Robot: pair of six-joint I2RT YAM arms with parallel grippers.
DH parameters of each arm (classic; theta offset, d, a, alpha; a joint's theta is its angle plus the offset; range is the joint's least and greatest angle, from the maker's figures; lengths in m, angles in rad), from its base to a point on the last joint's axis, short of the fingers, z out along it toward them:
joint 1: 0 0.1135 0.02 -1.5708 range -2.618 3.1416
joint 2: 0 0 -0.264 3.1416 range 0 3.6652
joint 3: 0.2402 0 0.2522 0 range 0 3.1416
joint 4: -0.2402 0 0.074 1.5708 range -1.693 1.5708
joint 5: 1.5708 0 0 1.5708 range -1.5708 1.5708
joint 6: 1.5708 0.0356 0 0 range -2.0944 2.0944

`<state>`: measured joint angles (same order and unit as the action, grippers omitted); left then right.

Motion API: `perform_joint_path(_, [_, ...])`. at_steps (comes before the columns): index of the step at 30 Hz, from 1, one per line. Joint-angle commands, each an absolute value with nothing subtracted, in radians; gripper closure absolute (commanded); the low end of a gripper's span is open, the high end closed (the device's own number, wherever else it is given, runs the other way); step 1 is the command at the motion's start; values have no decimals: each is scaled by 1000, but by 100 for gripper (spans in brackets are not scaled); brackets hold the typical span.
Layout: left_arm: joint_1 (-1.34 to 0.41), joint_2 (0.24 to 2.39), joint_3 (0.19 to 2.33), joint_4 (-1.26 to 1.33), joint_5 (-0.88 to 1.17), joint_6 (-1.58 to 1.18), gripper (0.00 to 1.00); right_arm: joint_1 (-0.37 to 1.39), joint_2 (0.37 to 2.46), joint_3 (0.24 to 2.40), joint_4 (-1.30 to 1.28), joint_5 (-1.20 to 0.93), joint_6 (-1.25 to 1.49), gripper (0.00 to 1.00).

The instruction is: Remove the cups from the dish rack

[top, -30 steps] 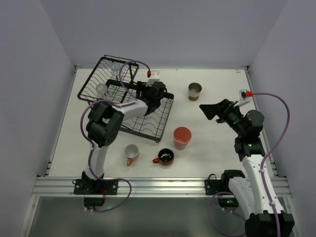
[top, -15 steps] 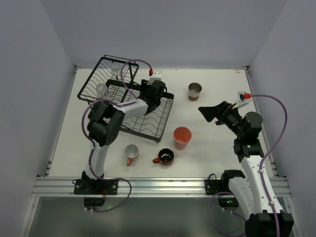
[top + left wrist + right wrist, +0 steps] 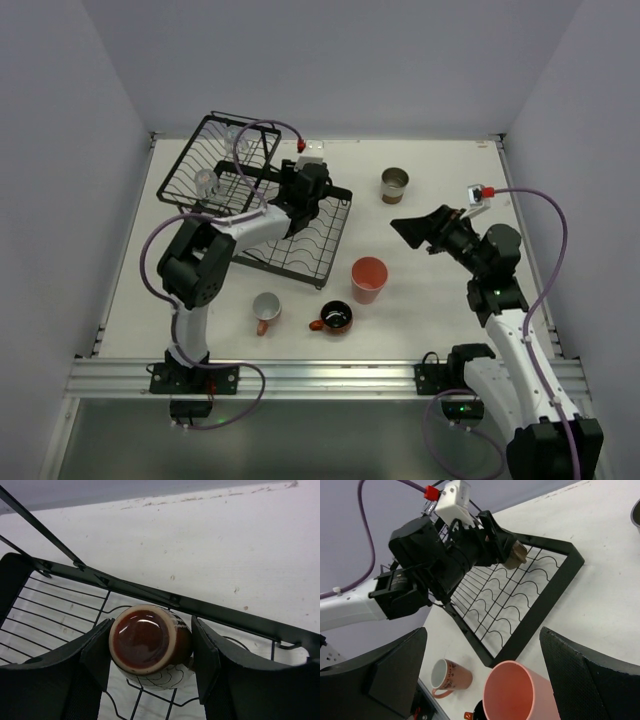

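My left gripper [image 3: 312, 200] reaches over the flat grid part of the black wire dish rack [image 3: 330, 255]. Its jaws are shut on a cream-and-brown cup [image 3: 150, 645] with a glossy brown base, one pad on each side. The right wrist view shows that cup [image 3: 517, 555] at the left gripper's tips, over the rack [image 3: 540, 610]. Two clear glasses [image 3: 205, 182] [image 3: 234, 137] sit in the tilted basket section. My right gripper [image 3: 408, 228] hangs open above the table, right of the rack. A salmon-pink tumbler [image 3: 520, 695] stands below its wide-open jaws.
On the table stand the salmon-pink tumbler [image 3: 368, 279], a pink handled mug [image 3: 266, 310], an orange-red mug with a dark inside [image 3: 335, 318] and a small brown cup [image 3: 394, 184] at the back. Grey walls close in the table on three sides.
My left gripper's jaws have closed onto the cream-and-brown cup and its elbow has swung left. The right gripper has drifted a little to the left, still open.
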<state>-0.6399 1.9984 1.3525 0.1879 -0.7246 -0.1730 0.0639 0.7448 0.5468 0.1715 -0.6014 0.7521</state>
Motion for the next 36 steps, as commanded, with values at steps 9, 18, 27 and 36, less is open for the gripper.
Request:
perform_joint_path(9, [-725, 1776, 1278, 337, -686, -201, 71, 115, 819, 496, 320, -542, 860, 3])
perform_joint_path(18, [-807, 1539, 1168, 386, -549, -339, 71, 138, 835, 465, 426, -408, 1058, 2])
perform_joint_path(27, [-808, 1281, 956, 560, -168, -595, 71, 167, 916, 456, 690, -489, 1252, 3])
perform_joint_path(36, [-810, 1239, 874, 693, 27, -752, 71, 256, 980, 468, 910, -584, 1390, 7])
